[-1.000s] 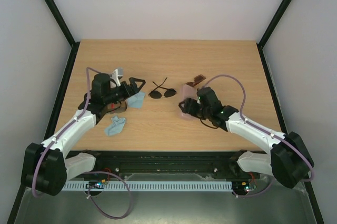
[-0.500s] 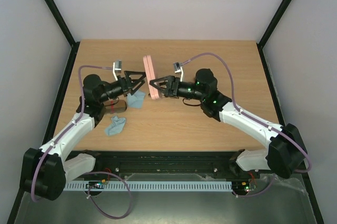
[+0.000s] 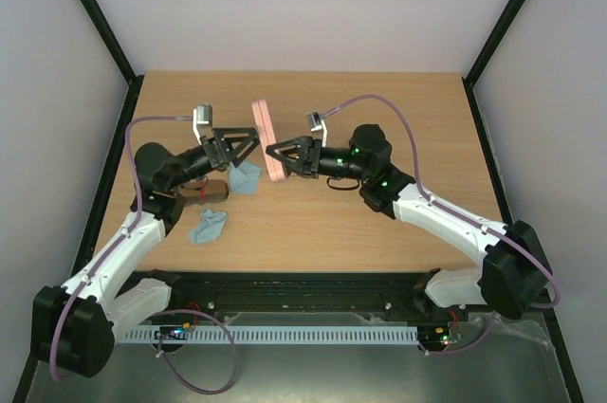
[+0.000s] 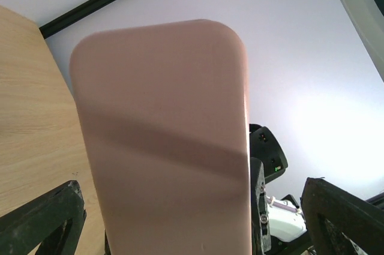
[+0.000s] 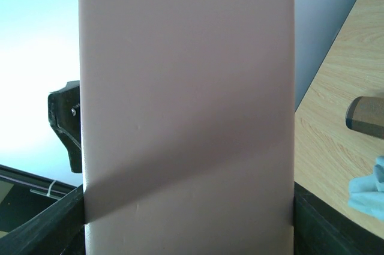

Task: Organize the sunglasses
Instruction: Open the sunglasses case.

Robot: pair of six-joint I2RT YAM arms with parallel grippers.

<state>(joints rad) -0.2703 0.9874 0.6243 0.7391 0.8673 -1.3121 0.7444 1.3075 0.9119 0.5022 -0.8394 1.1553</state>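
Observation:
A flat pink case (image 3: 266,140) stands on end above the middle of the table. My right gripper (image 3: 276,153) is shut on it from the right. In the right wrist view the pink case (image 5: 186,87) fills the whole span between the two black fingers (image 5: 60,231). My left gripper (image 3: 249,145) is open and faces the case from the left. In the left wrist view the pink case (image 4: 162,135) sits in the wide gap between its fingers (image 4: 42,219), clear of both. The sunglasses are hidden behind the case and the right arm.
A brown oblong case with a red stripe (image 3: 205,192) lies under the left arm and shows at the edge of the right wrist view (image 5: 366,117). Two light blue cloths (image 3: 245,177) (image 3: 207,225) lie beside it. Black rails run along the table's sides.
The right gripper has carried the pink case from low at the right up to the table's middle and stood it on end. The left gripper has swung up to face it. The sunglasses went out of sight.

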